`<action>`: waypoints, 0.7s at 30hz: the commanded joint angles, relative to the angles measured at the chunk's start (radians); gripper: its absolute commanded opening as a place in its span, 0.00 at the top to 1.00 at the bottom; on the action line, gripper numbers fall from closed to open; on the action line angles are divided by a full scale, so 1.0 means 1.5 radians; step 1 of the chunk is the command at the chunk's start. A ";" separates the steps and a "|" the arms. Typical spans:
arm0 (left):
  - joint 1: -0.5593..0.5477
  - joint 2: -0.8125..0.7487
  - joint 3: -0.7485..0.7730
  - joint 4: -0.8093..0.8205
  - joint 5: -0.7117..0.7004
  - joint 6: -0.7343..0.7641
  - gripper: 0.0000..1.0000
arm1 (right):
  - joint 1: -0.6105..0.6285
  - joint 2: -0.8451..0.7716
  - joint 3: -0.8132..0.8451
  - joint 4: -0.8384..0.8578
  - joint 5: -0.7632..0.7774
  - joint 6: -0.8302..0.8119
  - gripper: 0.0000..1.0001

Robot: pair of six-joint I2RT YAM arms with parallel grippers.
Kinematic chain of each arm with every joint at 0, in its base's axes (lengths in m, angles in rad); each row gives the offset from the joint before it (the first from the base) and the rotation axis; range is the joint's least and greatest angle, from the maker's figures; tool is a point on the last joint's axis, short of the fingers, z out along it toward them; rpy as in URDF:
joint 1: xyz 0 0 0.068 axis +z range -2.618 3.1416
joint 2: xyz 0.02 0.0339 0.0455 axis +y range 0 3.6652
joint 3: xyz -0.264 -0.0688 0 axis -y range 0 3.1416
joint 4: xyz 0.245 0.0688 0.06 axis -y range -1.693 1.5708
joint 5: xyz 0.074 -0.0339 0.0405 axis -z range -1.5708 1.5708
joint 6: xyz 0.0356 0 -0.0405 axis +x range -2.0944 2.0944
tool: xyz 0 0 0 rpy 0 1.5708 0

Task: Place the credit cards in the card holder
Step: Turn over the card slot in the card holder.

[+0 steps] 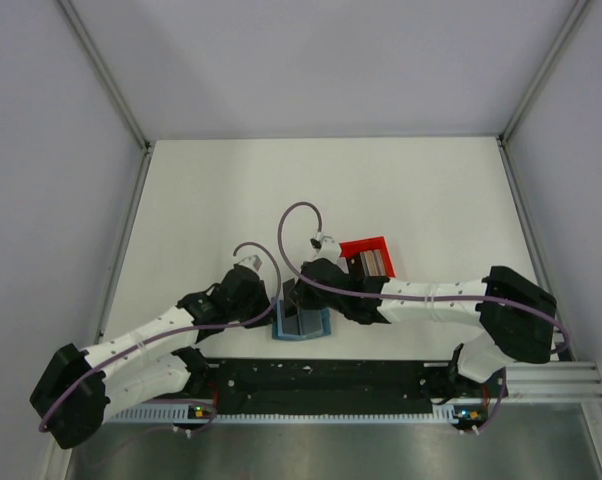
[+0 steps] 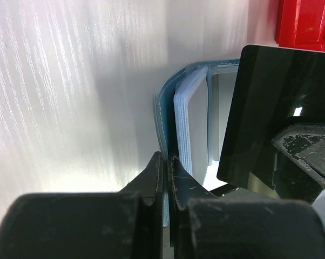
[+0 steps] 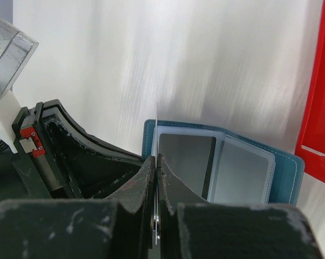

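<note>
Both jaws are clenched. The right gripper point(image 3: 156, 161) pinches the black card point(image 2: 270, 108) by its upper edge. The left gripper point(image 2: 166, 162) is closed on the outer cover of the card holder point(image 2: 161, 108) and pins that flap upright.

We judge the step in hand to be the insertion itself. The black card stands on edge over the open card holder, just beside the stack of clear sleeves point(image 2: 192, 108) and not yet inside any of them. From the right wrist it shows only as a thin line rising from between the fingers, roughly in line with the holder's left edge.

Next, we think, the card's free edge must be matched to a sleeve mouth and slid in flat. The left grip should hold the cover firm so the holder does not skid or fold shut. Two sleeves seen from the right wrist look filled already, though we cannot be sure.

Farther out, the red tray point(image 1: 369, 245) sits near the holder on the right arm's side with grey cards point(image 1: 371, 263) in it, so more cards appear to remain. All of it rests on the white table point(image 1: 201, 200).
</note>
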 commanded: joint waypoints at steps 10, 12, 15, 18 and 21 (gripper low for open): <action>-0.001 0.004 0.006 0.022 -0.003 -0.001 1.00 | 0.010 0.032 0.038 0.035 -0.051 -0.031 1.00; -0.001 0.001 0.003 0.021 -0.003 -0.003 1.00 | 0.009 0.041 0.040 0.033 -0.052 -0.031 1.00; -0.001 0.000 0.003 0.023 -0.004 -0.003 1.00 | 0.009 0.052 0.044 0.033 -0.059 -0.031 1.00; -0.002 0.001 0.005 0.024 -0.003 -0.003 1.00 | 0.010 0.051 0.044 0.044 -0.067 -0.033 1.00; -0.001 0.004 0.005 0.026 -0.002 -0.003 1.00 | 0.009 0.040 0.039 0.060 -0.070 -0.033 1.00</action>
